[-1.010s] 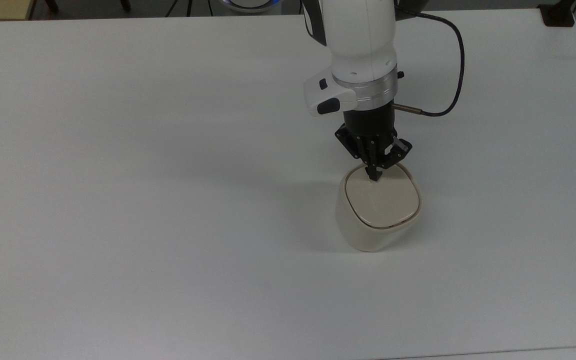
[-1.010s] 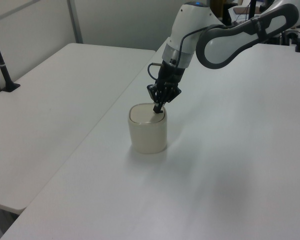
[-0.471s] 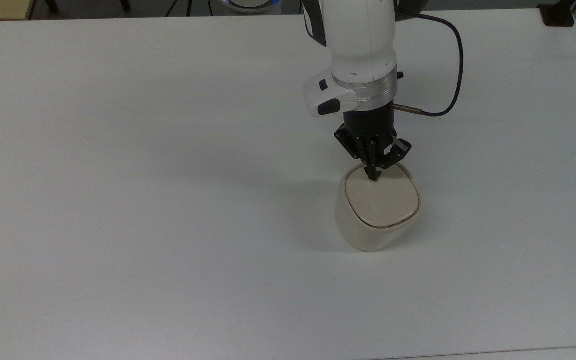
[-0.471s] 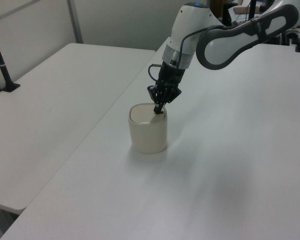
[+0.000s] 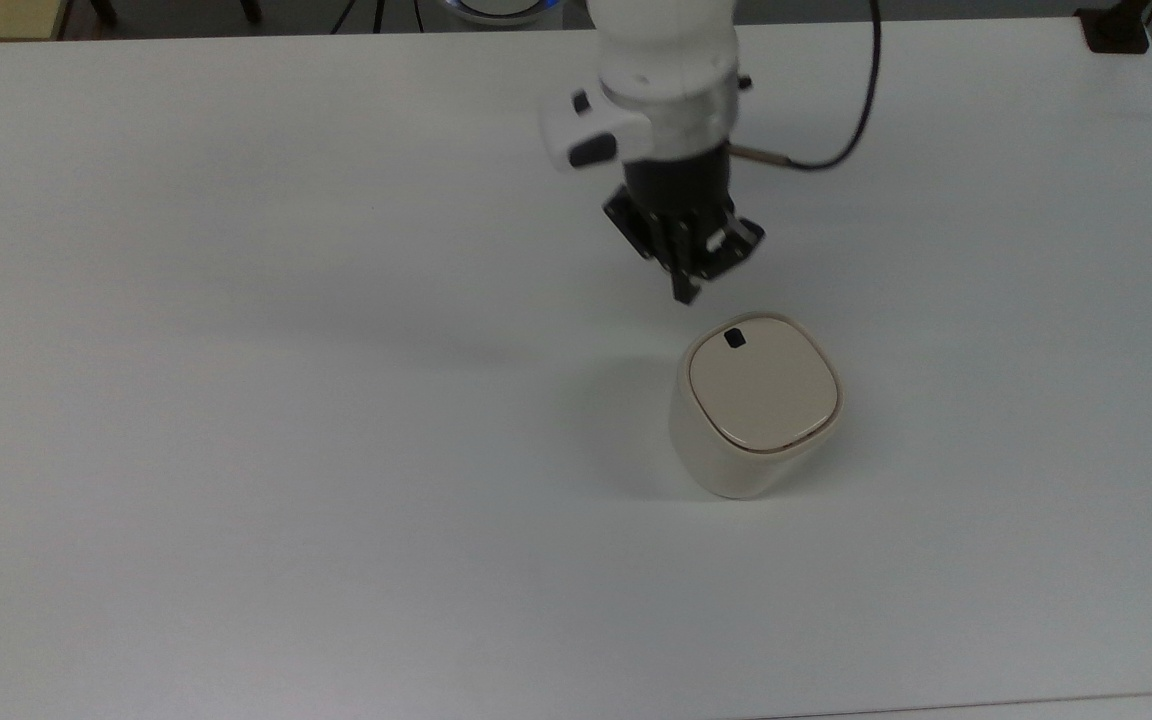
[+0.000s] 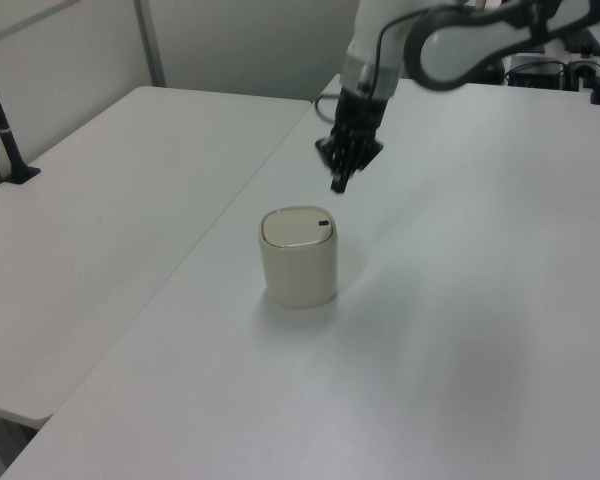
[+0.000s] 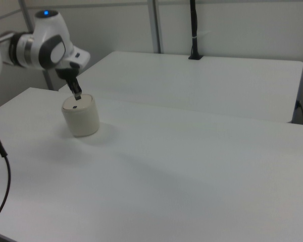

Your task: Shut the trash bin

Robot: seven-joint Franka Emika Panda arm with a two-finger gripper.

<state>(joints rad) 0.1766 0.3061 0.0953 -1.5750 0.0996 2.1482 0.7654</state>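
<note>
Reading the top view from its left to its right, you first cross bare white table (image 5: 236,450), then reach the claw (image 5: 684,292) and, just past it, the trash bin (image 5: 751,420). The claw hangs in the air, points down, and touches nothing; its fingers are drawn together into a single narrow tip with nothing between them. The trash bin stands upright on the table, right of centre in the top view. Its lid (image 5: 762,385) lies flat and seated in the rim, so the bin is closed. A small dark square mark (image 5: 734,338) sits on the lid near the edge closest to the claw. In the left view, you find the trash bin (image 6: 299,258) near the table's middle, with the claw (image 6: 339,184) above it and to the left view's right. In the right view, the claw (image 7: 78,95) hangs just above the trash bin (image 7: 81,116).
</note>
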